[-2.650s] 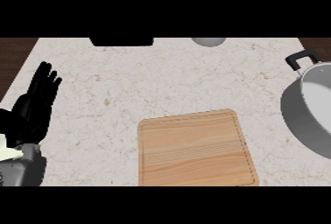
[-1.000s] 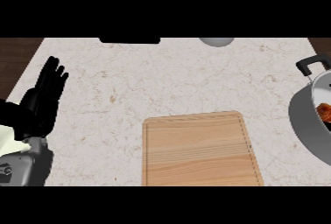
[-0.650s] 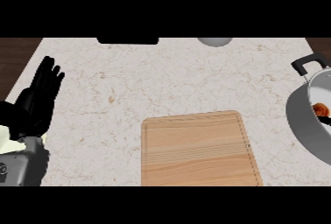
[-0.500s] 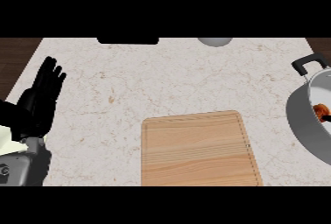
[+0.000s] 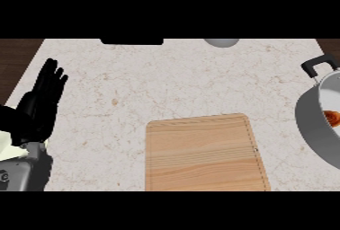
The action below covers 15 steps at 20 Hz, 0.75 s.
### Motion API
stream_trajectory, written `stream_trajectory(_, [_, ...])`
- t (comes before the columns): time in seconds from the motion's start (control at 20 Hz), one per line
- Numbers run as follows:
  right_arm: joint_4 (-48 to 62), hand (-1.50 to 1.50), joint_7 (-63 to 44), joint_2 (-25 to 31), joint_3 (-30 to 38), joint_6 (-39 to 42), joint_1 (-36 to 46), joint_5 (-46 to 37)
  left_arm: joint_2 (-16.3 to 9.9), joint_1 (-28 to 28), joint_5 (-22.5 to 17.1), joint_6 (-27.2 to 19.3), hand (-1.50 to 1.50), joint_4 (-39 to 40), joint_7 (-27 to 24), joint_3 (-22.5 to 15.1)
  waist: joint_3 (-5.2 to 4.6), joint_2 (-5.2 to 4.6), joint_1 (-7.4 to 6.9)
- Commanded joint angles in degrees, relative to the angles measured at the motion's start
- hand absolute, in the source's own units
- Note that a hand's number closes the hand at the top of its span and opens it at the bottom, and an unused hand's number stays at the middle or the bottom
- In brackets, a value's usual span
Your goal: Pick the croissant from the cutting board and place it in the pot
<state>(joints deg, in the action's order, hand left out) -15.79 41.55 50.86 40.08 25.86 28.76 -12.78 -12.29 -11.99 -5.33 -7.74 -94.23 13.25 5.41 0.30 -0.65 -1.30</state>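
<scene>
Since 0.5 s ago little has been shifted: the croissant [image 5: 331, 117] is seen inside the pot [image 5: 312, 130], far right of the left robot hand [image 5: 41, 101], kept open, resting. The cutting board [image 5: 203, 152] is bare.

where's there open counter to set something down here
Bare marble stretches between the open black left hand and the wooden cutting board, and beyond the board's far edge. The right edge is crowded by the grey metal pot.
</scene>
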Motion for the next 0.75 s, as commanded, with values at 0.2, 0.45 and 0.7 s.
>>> stream_trajectory(0.2, [2.78, -1.50, 3.74, 6.11, 0.74, 9.74, -2.39, 1.49, 0.63, -0.27, 0.94, -0.65, 0.00, -0.79, 0.00, -0.65, 0.23, -0.22, -0.56])
stream_trajectory(0.45, [2.25, -1.50, 6.77, 6.97, 0.32, 12.01, -6.12, 1.93, 1.36, -0.45, 0.88, -1.37, 0.00, -0.64, 2.07, -0.91, 0.21, 0.03, 0.24])
stream_trajectory(0.7, [2.22, -1.50, 7.09, 7.63, -0.20, 11.82, -7.97, 2.07, 0.69, 1.20, -0.09, 0.32, 0.00, -0.85, -0.31, -0.08, 0.35, -0.09, -0.25])
